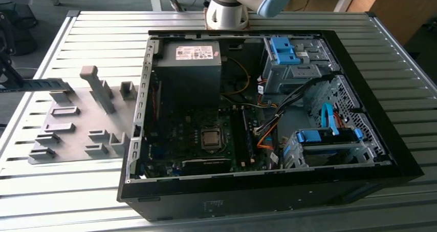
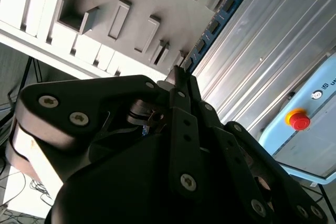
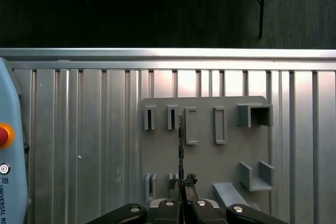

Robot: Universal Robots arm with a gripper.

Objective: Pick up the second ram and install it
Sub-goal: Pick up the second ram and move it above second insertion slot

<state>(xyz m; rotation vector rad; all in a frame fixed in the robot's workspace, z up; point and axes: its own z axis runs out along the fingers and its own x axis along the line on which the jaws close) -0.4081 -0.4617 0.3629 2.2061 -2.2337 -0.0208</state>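
While poised over holder plate [image 3: 205, 167], claw [image 3: 181, 183] pinched tight on second ram [image 3: 180, 145] — stick edge-on.

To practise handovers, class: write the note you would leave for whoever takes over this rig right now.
Gripper: shut on the middle of the second ram.
Ram: held over the grey holder plate, to the exterior view's left of the open computer case.
Done: ram gripped.
Left: ram not yet at the motherboard inside the case.

Open computer case [image 1: 239, 201] stands beside grey holder plate [image 1: 77, 127].
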